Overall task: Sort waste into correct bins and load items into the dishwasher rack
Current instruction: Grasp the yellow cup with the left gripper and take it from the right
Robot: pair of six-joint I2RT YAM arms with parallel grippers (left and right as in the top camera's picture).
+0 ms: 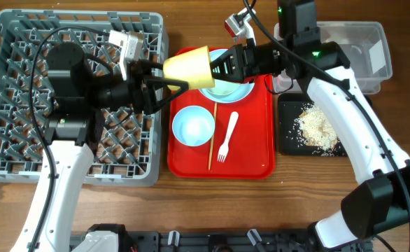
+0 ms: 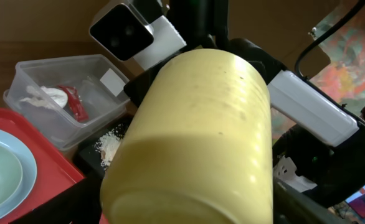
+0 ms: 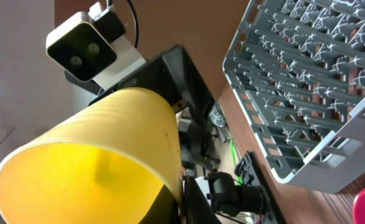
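The small yellow cup (image 1: pixel 191 66) hangs on its side in the air between my two arms, above the left edge of the red tray (image 1: pixel 254 150). My right gripper (image 1: pixel 222 66) is shut on its rim, one finger inside the mouth, as the right wrist view (image 3: pixel 189 205) shows. My left gripper (image 1: pixel 171 75) is opening around the cup's base, which fills the left wrist view (image 2: pixel 195 137). The grey dishwasher rack (image 1: pixel 23 84) stands at the left. On the red tray lie a blue-green bowl (image 1: pixel 193 126), a second bowl (image 1: pixel 226 89), the white fork (image 1: pixel 227 134) and the wooden stick (image 1: pixel 213 136).
The clear tub (image 1: pixel 362 49) at the back right holds the red wrapper (image 2: pixel 76 106) and the white tissue (image 2: pixel 45 96). The black tray (image 1: pixel 289 133) in front of it holds beige crumbs (image 1: pixel 317 126). Both arms cross above the tray and the rack's right edge.
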